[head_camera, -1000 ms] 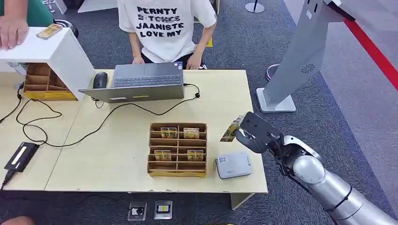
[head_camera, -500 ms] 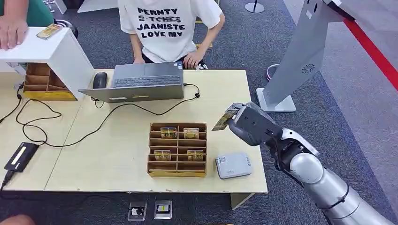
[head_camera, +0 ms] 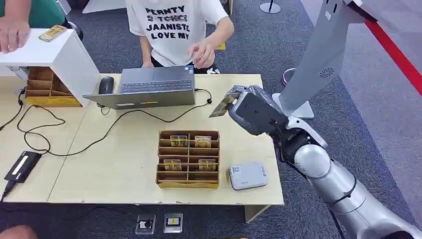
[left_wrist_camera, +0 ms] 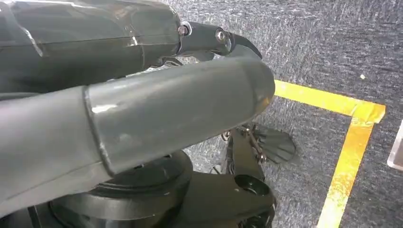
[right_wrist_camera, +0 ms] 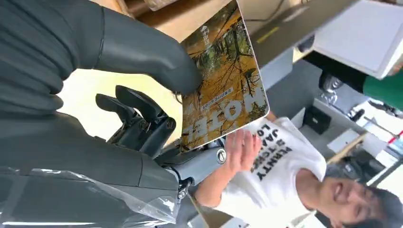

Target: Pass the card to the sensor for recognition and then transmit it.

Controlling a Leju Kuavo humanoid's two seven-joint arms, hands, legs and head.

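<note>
Head view: card is rising over the table toward the person

Compared with 1 second ago, the right hand (head_camera: 249,107) is sitting higher and farther from the card reader (head_camera: 247,175), now past the wooden organizer (head_camera: 188,158) and nearer the laptop (head_camera: 149,85). It is pinching the card (head_camera: 222,104) between thumb and fingers, with the card sticking out toward the laptop. The person in the white shirt (head_camera: 175,27) is now raising 1 hand (head_camera: 201,52) beyond the laptop, where earlier that hand was resting at the table's far edge.

The card is hanging in the air above the table (head_camera: 124,164), well apart from the card reader, which is lying just beside the organizer near the table's front edge. Bare tabletop is lying between the organizer and the laptop. A grey kiosk stand (head_camera: 318,59) is standing on the carpet close to the right hand, on the side away from the laptop.

In the right wrist view the thumb (right_wrist_camera: 142,52) is pressing on the card's (right_wrist_camera: 223,80) printed face; the fingers behind it are mostly hidden. The left hand (left_wrist_camera: 142,109) is filling its wrist view over the floor, and I cannot tell how its fingers are lying.
</note>
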